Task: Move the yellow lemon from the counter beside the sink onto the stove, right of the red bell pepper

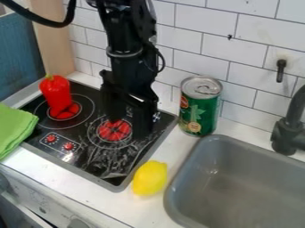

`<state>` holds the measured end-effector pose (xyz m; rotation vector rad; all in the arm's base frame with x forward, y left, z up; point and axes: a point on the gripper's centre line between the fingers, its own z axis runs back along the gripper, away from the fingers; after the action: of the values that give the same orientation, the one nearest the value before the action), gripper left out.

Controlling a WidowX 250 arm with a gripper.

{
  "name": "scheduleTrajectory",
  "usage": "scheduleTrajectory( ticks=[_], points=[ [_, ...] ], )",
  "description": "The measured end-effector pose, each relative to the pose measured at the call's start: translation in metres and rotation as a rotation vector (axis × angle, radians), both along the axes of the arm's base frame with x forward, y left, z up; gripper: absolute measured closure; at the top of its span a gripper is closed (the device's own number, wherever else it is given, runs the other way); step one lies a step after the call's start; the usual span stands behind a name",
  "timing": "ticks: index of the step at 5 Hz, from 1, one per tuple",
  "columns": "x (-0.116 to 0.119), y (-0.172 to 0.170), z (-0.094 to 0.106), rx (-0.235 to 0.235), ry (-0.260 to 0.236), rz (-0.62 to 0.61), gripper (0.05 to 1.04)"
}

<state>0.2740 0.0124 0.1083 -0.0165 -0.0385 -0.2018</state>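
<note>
My gripper (127,123) hangs down over the right red burner of the black stove top (95,156), open, with nothing between its fingers. To its left, a red bell pepper (56,92) stands upright by the back-left burner. A green can (200,107) with a silver top stands upright on the counter to the gripper's right, close to the tiled wall. In front of the can, a yellow lemon (150,178) lies on the counter, beside the stove's right edge.
The grey sink (238,187) takes up the lower right, with a dark faucet (290,129) behind it. A green cloth (14,129) lies at the left edge. White tiles (196,44) rise behind the stove, and a small black hook (280,71) is on them.
</note>
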Motion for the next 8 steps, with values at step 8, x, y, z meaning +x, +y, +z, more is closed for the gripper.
scheduleTrajectory(
  ticks=[8],
  points=[
    [-0.004,-0.045,-0.048,-0.04,0.011,-0.008,0.083]
  ],
)
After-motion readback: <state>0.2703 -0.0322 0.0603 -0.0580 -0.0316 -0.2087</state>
